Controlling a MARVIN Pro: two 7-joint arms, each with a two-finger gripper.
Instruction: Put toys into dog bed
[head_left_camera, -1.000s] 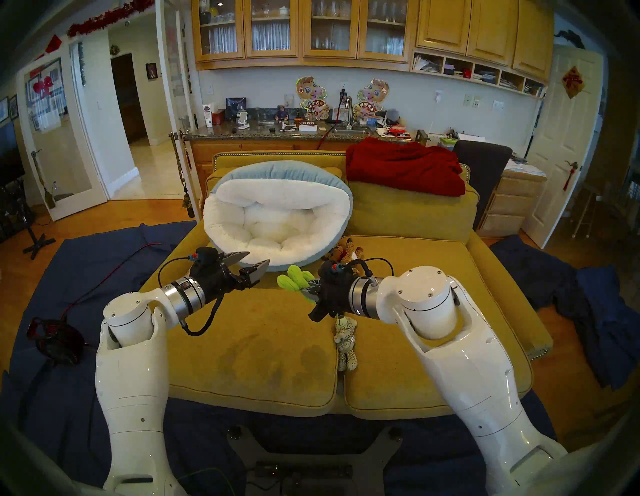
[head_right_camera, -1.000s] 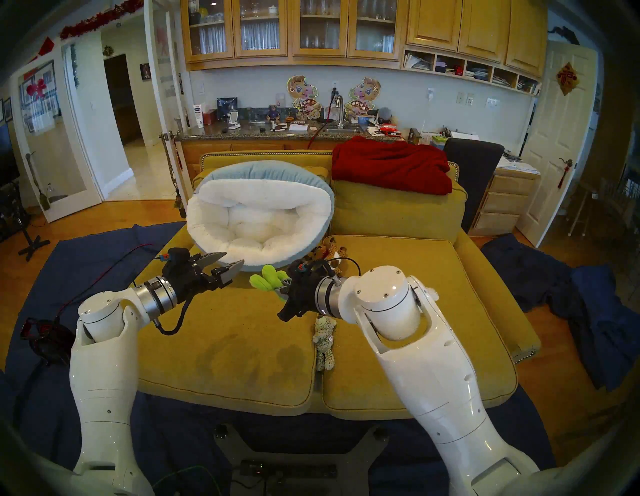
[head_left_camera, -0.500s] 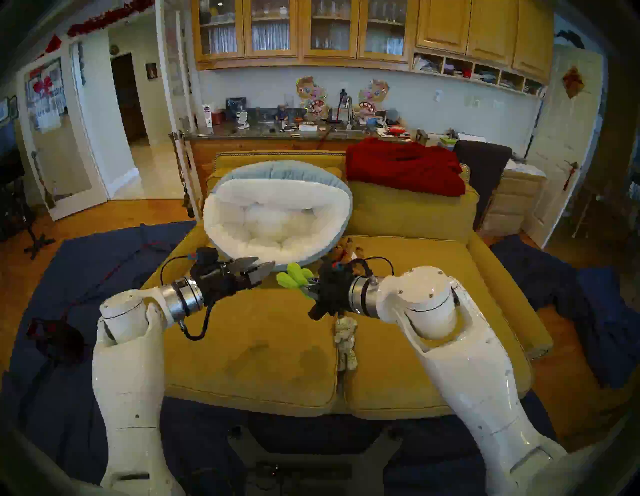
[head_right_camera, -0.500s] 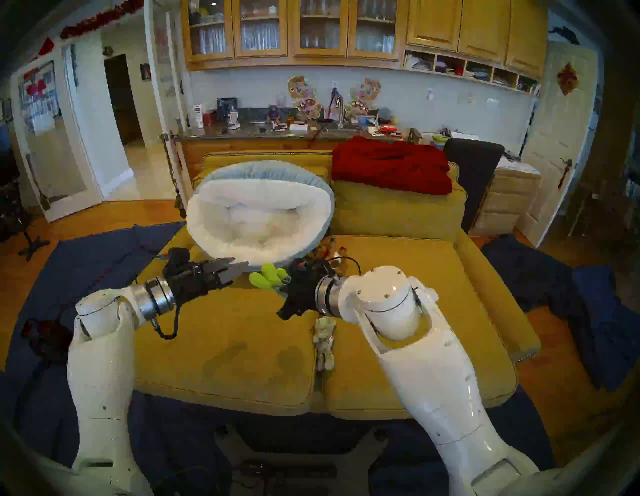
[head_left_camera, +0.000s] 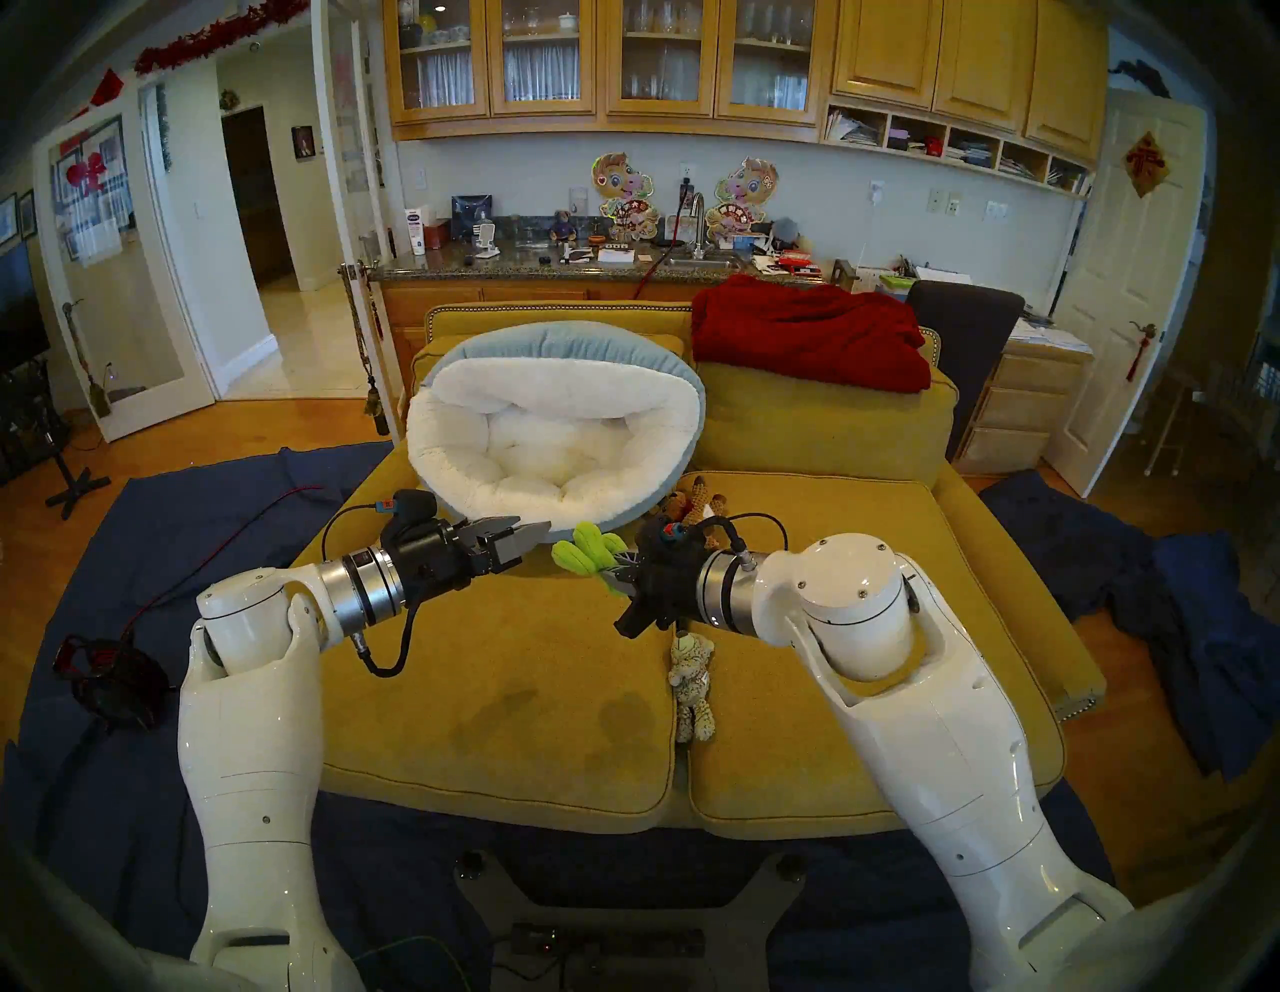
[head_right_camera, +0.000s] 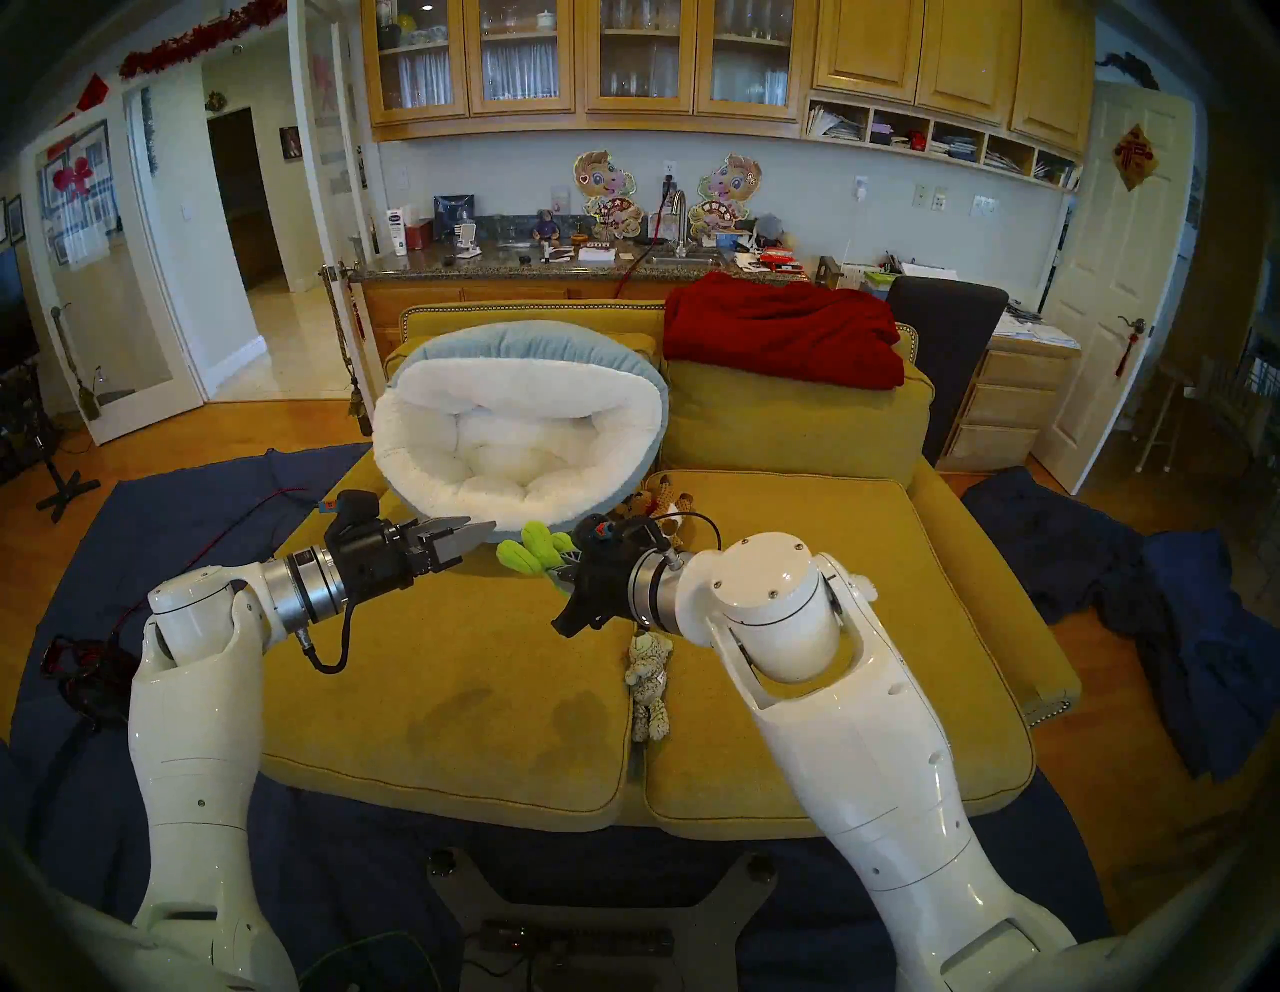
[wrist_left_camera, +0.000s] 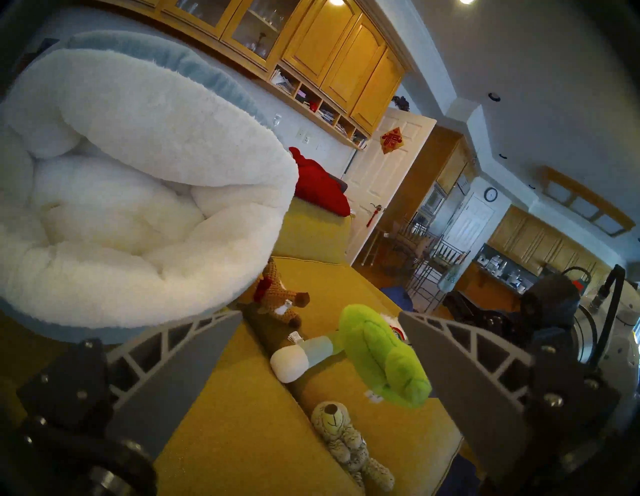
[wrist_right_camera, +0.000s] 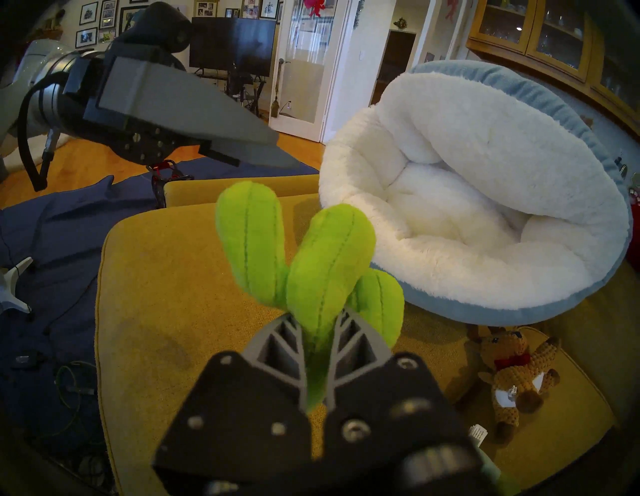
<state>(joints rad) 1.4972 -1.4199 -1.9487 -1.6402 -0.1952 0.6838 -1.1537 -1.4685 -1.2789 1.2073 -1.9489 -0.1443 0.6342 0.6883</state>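
My right gripper (head_left_camera: 618, 571) is shut on the bright green cactus (head_left_camera: 589, 551) and holds it above the sofa seat, just in front of the dog bed (head_left_camera: 554, 343). It pinches the cactus's base in the right wrist view (wrist_right_camera: 322, 270). My left gripper (head_left_camera: 532, 526) is open and empty, its tips a little left of the cactus, by the bed's front rim. The grey spotted cub (head_left_camera: 691, 682) lies in the seam between the seat cushions. The brown knitted animal (head_left_camera: 696, 499) and the white-blue tube (wrist_left_camera: 298, 360) lie right of the bed. The white animal is mostly hidden.
The bed leans tilted against the sofa's back cushion. A red blanket (head_left_camera: 810, 332) lies on the sofa back at the right. Dark blue cloths (head_left_camera: 208, 526) and a red cable cover the floor around the sofa. A dark chair (head_left_camera: 970, 332) stands behind the sofa.
My left gripper has turned at the wrist and moved right, toward the cactus. My right gripper has held the cactus still.
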